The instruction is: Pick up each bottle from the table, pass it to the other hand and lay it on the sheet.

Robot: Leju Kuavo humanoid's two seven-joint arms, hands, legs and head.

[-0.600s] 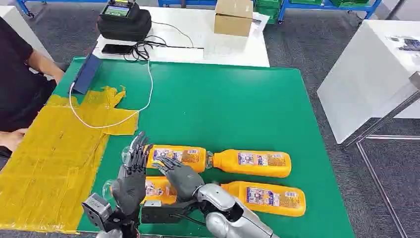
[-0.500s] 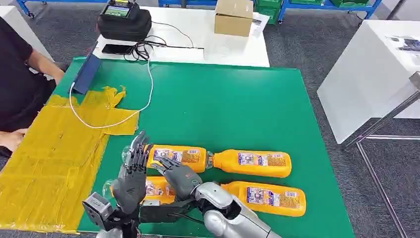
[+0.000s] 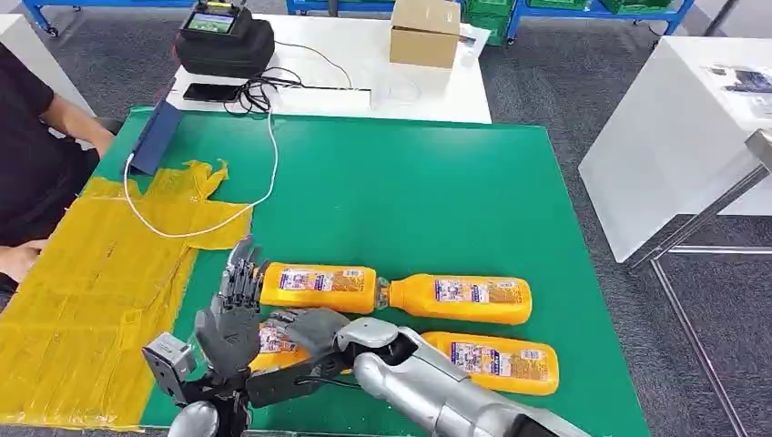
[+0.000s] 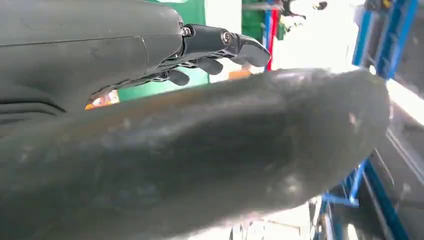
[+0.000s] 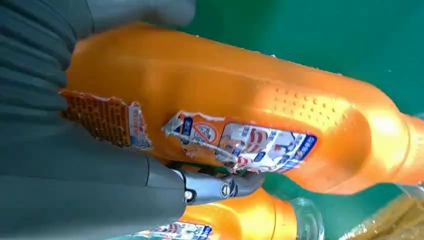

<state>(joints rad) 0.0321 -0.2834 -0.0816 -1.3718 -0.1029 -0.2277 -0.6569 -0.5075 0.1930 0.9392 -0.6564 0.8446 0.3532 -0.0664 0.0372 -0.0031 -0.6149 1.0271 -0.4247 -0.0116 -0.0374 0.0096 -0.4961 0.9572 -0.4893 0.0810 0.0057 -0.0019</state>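
Several orange bottles lie on the green table [image 3: 410, 200]. My right hand [image 3: 309, 330] wraps around the near-left bottle [image 3: 273, 339]. In the right wrist view that bottle [image 5: 280, 110] sits between the thumb and the dark fingers [image 5: 220, 187]. My left hand [image 3: 232, 314] stands just left of it, fingers spread upward and holding nothing; the left wrist view shows its fingers [image 4: 220, 45] apart. Three more bottles lie nearby: far left [image 3: 319, 286], far right [image 3: 464, 300], near right [image 3: 496, 361]. The yellow sheet [image 3: 82, 291] covers the table's left side.
A white cable [image 3: 209, 223] runs across the sheet's far corner to a blue device [image 3: 155, 137]. A person in black [image 3: 27, 155] sits at the left, one hand [image 3: 14, 259] by the sheet. White tables stand behind [image 3: 410, 82] and to the right [image 3: 674, 137].
My right hand has dropped lower onto the near-left bottle and curled its fingers around it. The left hand has shifted slightly left and away from me. The view moved a little.
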